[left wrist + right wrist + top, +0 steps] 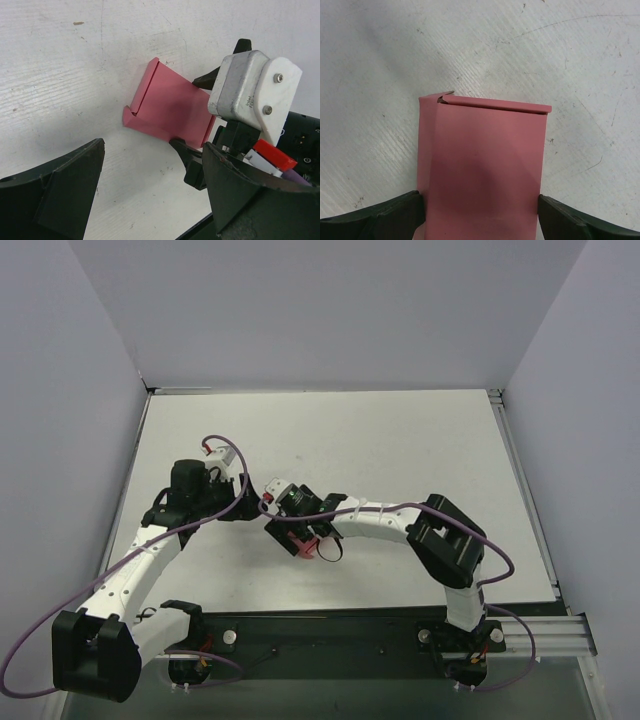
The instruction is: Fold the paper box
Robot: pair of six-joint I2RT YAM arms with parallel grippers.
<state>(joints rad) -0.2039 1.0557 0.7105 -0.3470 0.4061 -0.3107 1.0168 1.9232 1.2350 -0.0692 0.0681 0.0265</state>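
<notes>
The left end effector (152,160) hangs released, fingers spread wide, just beside the paper box (167,107), which sits low at the desk (60,75). The right end effector (480,220) is closing on the box by its 2 long edges. That grasp is best kept light, while the left presses the upturned end flap along its crease.

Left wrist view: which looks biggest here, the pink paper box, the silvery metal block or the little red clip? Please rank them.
1. Tied: paper box and metal block look about alike. The block may sit nearer the camera, so I won't rank them.
2. Clearly smallest: red clip.
</notes>
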